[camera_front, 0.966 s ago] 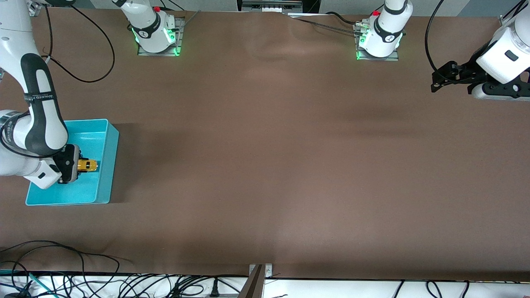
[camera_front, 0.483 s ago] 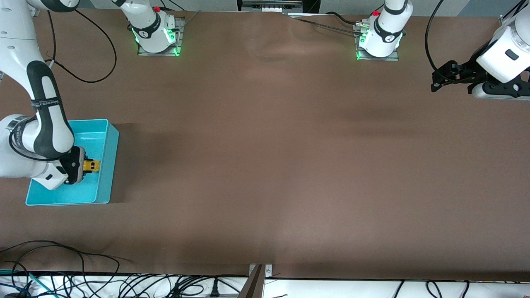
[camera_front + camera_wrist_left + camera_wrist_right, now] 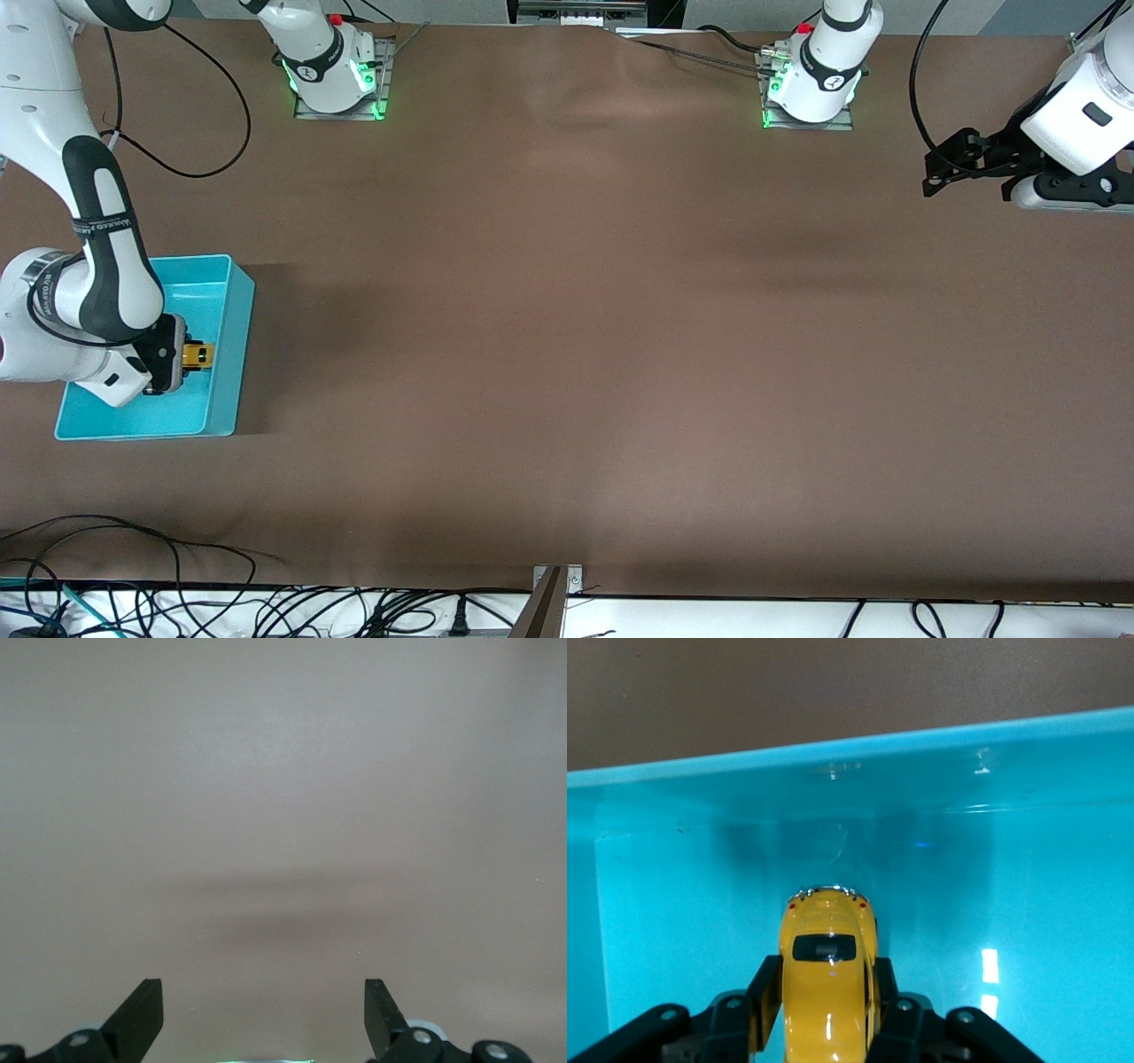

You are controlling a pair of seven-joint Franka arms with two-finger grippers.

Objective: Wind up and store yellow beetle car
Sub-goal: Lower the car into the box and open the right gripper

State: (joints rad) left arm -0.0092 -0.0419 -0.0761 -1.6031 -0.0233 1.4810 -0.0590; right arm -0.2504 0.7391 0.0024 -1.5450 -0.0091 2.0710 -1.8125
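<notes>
Hidden: part of the yellow beetle car (image 3: pixel 198 356) is covered by the right gripper (image 3: pixel 174 357) in the front view; the rest is seen.
Car: inside the turquoise bin (image 3: pixel 229 354), nose toward 9 o'clock.
Right gripper: fingers (image 3: pixel 764 988) are set against the car's (image 3: pixel 827 979) flanks; whether it is clamped cannot be told.
Left gripper (image 3: pixel 939 168): held spread wide over bare table (image 3: pixel 585 337), waiting.
Surroundings: cables (image 3: pixel 177 602) along the table's 6 o'clock edge.
</notes>
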